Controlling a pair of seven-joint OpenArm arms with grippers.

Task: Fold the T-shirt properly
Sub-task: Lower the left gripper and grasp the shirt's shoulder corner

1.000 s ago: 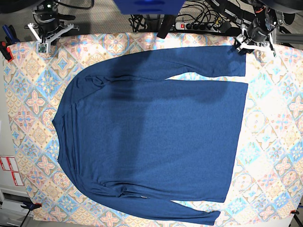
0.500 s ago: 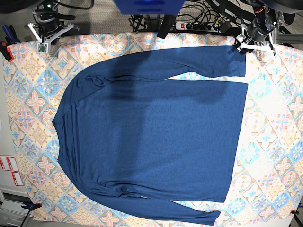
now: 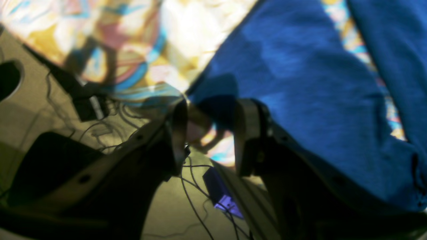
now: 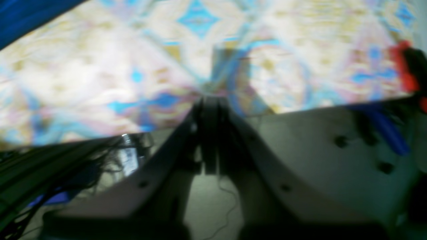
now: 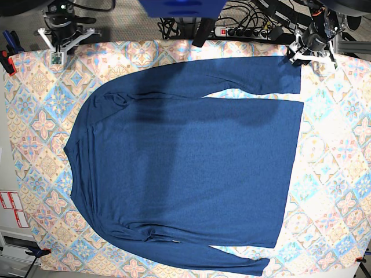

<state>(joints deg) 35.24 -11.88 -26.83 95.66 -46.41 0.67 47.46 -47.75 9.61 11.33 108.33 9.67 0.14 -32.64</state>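
The dark navy long-sleeved T-shirt [image 5: 185, 162] lies spread flat on the patterned table [image 5: 40, 116], neck to the left, hem to the right, one sleeve along the far edge and one along the near edge. My left gripper [image 5: 307, 56] is at the far right, at the cuff of the far sleeve. In the left wrist view it [image 3: 208, 133] is open, the cuff corner [image 3: 217, 96] right at its fingertips, the sleeve [image 3: 300, 83] running away. My right gripper [image 5: 58, 46] is at the far left corner, off the shirt. In its own view it [image 4: 210, 103] is shut and empty.
A power strip [image 5: 243, 30] and cables lie behind the table's far edge. A red clamp [image 5: 6, 61] grips the left edge and also shows in the right wrist view [image 4: 405, 66]. A blue object [image 5: 182, 7] hangs at the top centre. Bare cloth shows right of the hem.
The right gripper has shifted very slightly to the right at the far left corner. The left gripper and the shirt have not moved.
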